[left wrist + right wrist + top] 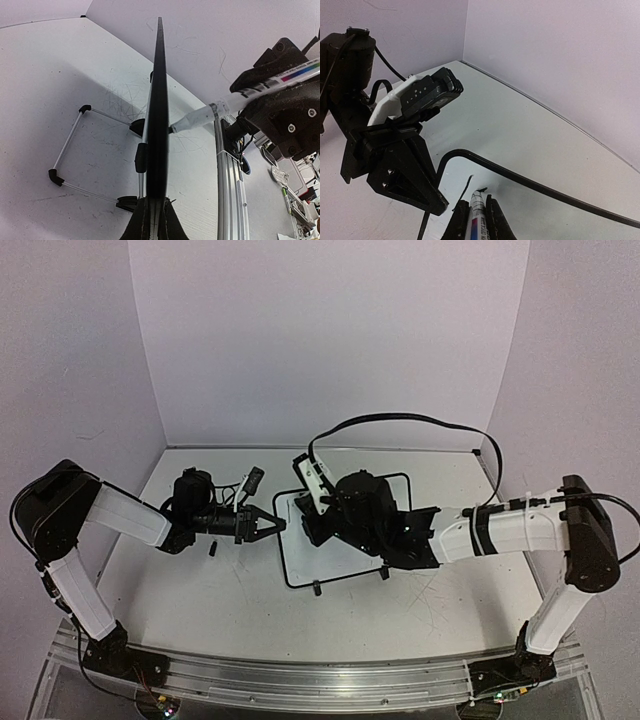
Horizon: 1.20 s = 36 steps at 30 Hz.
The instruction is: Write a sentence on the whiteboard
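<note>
The small white rectangular whiteboard (300,555), with a thin black frame and rounded corners, sits mid-table between the two arms, its two little black feet along the near edge. The left wrist view shows it edge-on. How steeply it leans I cannot tell. A first dark stroke of the sentence can be made out on its face.

Against that face rests the dark tip of a slim white-barrelled marker (210,112) with a colour stripe. It meets the board toward the left side. The right gripper (475,222) has its jaws pinched tight around the marker's barrel, and its black body hangs over the board's far half. The left gripper (278,525) is clamped fully down on the board's left edge, bracing it over the scuffed white table (200,590).

The step in hand looks like the very start of writing: pen on the surface, board steadied, nothing legible yet. The next move calls for light, even pressure and short, controlled strokes running rightward. The left clamp must hold firm so the board neither slides nor tips under the push of the pen.
</note>
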{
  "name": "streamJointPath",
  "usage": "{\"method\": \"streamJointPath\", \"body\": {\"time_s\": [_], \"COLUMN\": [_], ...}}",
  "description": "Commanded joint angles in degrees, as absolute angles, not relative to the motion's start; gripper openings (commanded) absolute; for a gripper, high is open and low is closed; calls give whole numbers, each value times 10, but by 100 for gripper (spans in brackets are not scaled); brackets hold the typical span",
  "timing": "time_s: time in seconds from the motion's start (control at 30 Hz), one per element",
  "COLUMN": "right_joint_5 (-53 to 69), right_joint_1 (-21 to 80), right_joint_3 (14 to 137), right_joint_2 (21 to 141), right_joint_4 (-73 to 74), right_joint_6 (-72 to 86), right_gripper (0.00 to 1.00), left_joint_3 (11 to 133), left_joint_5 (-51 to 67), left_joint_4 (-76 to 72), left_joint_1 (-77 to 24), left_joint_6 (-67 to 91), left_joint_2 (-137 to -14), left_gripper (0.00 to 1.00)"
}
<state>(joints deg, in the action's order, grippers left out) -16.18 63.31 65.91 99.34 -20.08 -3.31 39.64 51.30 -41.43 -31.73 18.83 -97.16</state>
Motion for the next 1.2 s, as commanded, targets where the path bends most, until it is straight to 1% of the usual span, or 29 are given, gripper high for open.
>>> {"method": "streamJointPath", "body": {"time_s": [0.0, 0.3, 1.17], "right_joint_5": [-151, -141, -201], "right_joint_1": [631, 634, 635], "right_joint_3": [664, 664, 611], "right_joint_2": [1006, 1012, 973], "right_joint_4": [-207, -207, -196], "right_joint_6": [-15, -4, 15], "right_gripper": [0, 0, 0], "left_joint_3": [402, 402, 403], "left_joint_5": [522, 523, 520], "left_joint_4": [-423, -422, -419], "left_joint_1": [-316, -316, -316], "left_joint_6": [181, 180, 178], "left_joint_2": [-945, -945, -946], "left_gripper": [0, 0, 0]}}
